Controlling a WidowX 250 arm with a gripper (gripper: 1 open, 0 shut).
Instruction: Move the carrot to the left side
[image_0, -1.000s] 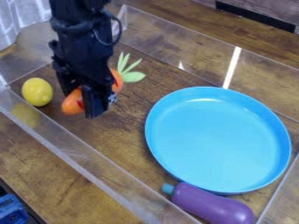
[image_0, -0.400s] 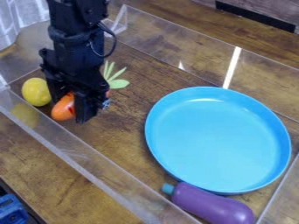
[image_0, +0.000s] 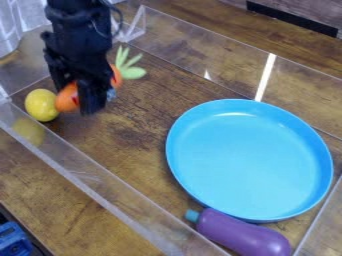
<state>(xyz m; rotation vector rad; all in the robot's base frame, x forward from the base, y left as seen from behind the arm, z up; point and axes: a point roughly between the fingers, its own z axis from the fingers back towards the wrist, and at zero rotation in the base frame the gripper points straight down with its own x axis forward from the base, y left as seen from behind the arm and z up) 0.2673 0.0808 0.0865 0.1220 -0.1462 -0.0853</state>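
The orange carrot (image_0: 70, 97) shows between the fingers of my black gripper (image_0: 83, 98), its green leafy top (image_0: 128, 64) sticking out toward the upper right. The gripper is shut on the carrot and points almost straight down, at the left of the clear-walled tray. Motion blur softens the fingers. The carrot's orange tip sits right beside the yellow lemon-like ball (image_0: 42, 104); I cannot tell whether they touch.
A large blue plate (image_0: 249, 159) fills the right half of the tray. A purple eggplant (image_0: 241, 236) lies at the front right corner. Clear tray walls (image_0: 80, 170) run along the front and left. Bare wooden floor (image_0: 140, 130) lies between gripper and plate.
My gripper has carried the carrot leftward and slightly away from the camera, from the middle-left of the tray to beside the yellow ball. Plate, eggplant and ball stayed put.
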